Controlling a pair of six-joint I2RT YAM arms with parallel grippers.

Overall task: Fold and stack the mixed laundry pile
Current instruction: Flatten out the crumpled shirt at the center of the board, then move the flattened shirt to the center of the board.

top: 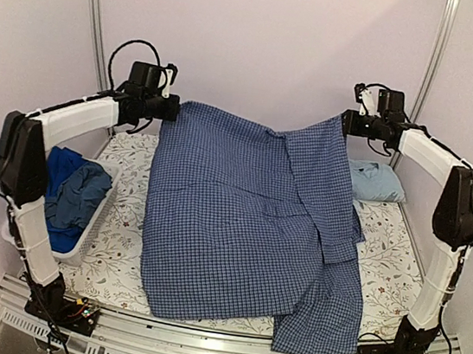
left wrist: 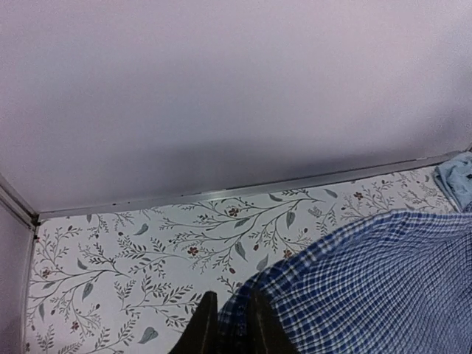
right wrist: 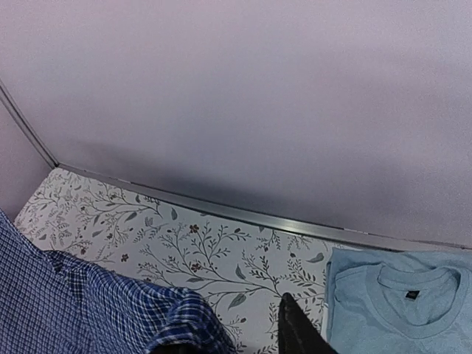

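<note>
Near edge: the lower hem of the checked shirt (top: 247, 231) lies at the front rail of the table (top: 113, 257). Its right-hand panel hangs down over that rail, close to the base of the right arm. The dark blue small-check cloth covers most of the middle of the floral table cover, rising from front to back.

Left side, near to mid: a white basket (top: 96, 220) stands just beside the left arm. It holds a bright blue garment (top: 64, 163) and, on top of it, a crumpled grey-blue garment (top: 87, 188). Both sit inside the basket, apart from the checked shirt.

Far left: the left gripper (top: 171, 109) is raised above the back of the table at the shirt's upper left corner. From the left wrist camera, the two dark fingers (left wrist: 203, 328) stand close together with checked cloth pinched between them. This gripper is clamped narrowly on the shirt.

Far right: the right gripper (top: 347, 122) is raised at the shirt's upper right corner. In the right wrist view one dark finger (right wrist: 299, 328) shows bare. The cloth is bunched over where the other finger should be. A strip of table cover shows between that finger and the cloth, so the jaws stand somewhat apart. Whether the cloth is caught on the hidden finger cannot be told.

Far right corner: a light-blue T-shirt (top: 377, 180) lies folded flat on the table, collar up. It sits just beyond the raised edge of the checked shirt, near the back wall.
</note>
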